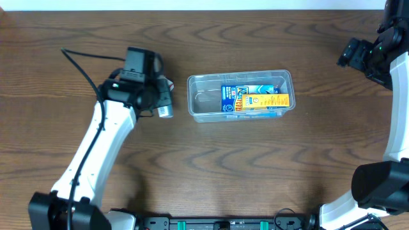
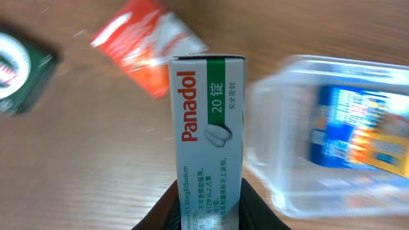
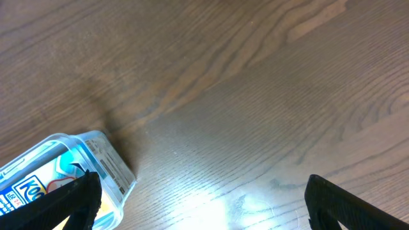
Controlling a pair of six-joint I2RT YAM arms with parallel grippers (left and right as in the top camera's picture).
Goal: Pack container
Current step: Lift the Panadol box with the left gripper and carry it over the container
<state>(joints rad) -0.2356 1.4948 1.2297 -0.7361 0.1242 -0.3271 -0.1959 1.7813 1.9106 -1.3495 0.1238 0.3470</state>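
Your left end effector (image 2: 209, 195) gripped a white-and-green cardboard Panadol box (image 2: 208, 121) beside the clear rectangular plastic container (image 1: 203, 96), likely light, flexible, slippery; grasp its rim. Your right end effector (image 3: 203, 201) gaped wide, empty.

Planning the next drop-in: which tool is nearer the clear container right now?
Left. The left tool, gripping a Panadol box, sits just off the left end of the container. The right tool is open and farther off, beyond the right end and further back.
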